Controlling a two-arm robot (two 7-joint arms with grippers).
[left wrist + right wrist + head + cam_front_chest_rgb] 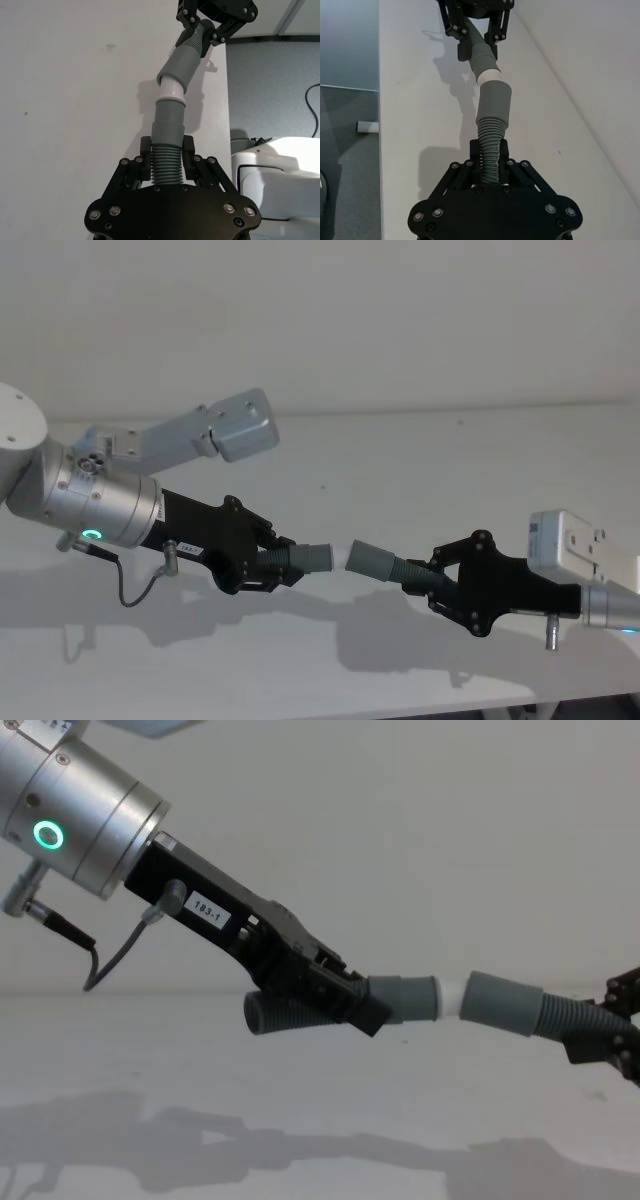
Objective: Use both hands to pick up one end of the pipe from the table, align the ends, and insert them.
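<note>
Your left gripper (272,562) is clamped on the ribbed middle of one hose piece (400,998), and your right gripper (432,585) is clamped the same way on the other hose piece (385,565). Both pieces hang in the air above the table (400,460), cuff facing cuff. The white stub (172,91) sticks out of the left piece's cuff, and its tip sits at the mouth of the right piece's cuff (494,102); you cannot tell from here whether it has gone in at all.

Watch the angle. In the left wrist view the two cuffs meet at a clear bend, not in one straight line. If you push now, the stub will likely catch on the cuff's rim and jam, or the soft ribbed sections will buckle instead of passing the force along. Because you hold each piece on its ribs behind the cuff, a hard push could also make a hose slide or twist in the jaws. Straighten the two axes first, then press slowly.

The table is plain matte white, with the arms' shadows on it. A pale wall stands behind it; off the table's edge there is grey floor, a white machine housing (280,175) and a dark cable (312,107).
</note>
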